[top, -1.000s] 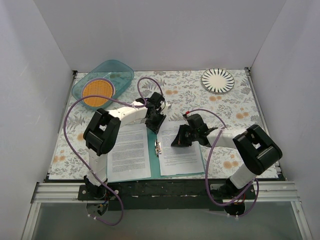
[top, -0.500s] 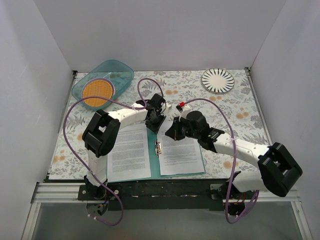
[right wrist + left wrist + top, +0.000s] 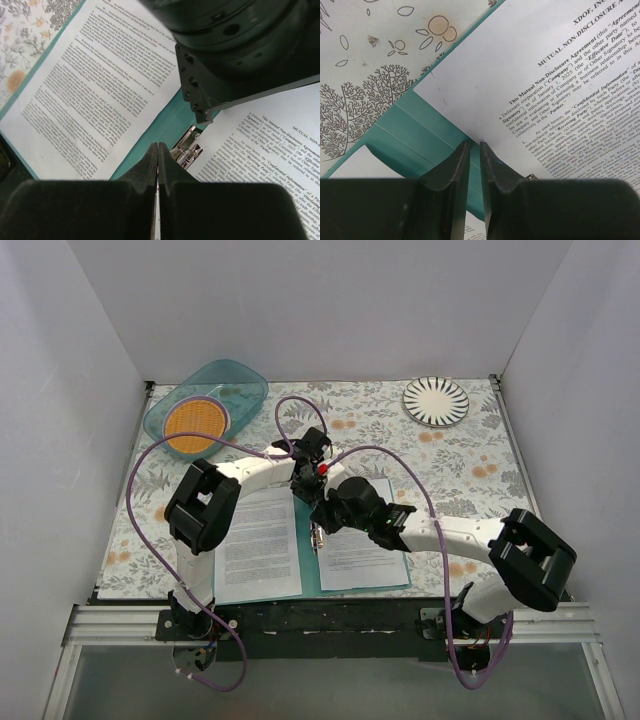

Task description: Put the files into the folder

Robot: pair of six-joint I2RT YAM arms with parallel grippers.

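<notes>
The folder (image 3: 307,575) lies open at 6 o'clock on the desk (image 3: 380,430). A left sheet (image 3: 258,545) and a right sheet (image 3: 365,558) lie on its halves, with the clip (image 3: 316,536) on the spine between them. The left pincer (image 3: 303,490) sits at the folder's 12 o'clock edge. It is almost clenched, its fingers (image 3: 457,165) drawn to a thin slit at the right sheet's spine-side edge. I cannot tell whether they pinch the paper. The right pincer (image 3: 320,515), clenched with fingers pressed together, hangs over the spine just beside the clip. A bowl (image 3: 250,380) stands at 10 o'clock and a plate (image 3: 436,400) at 1 o'clock.
</notes>
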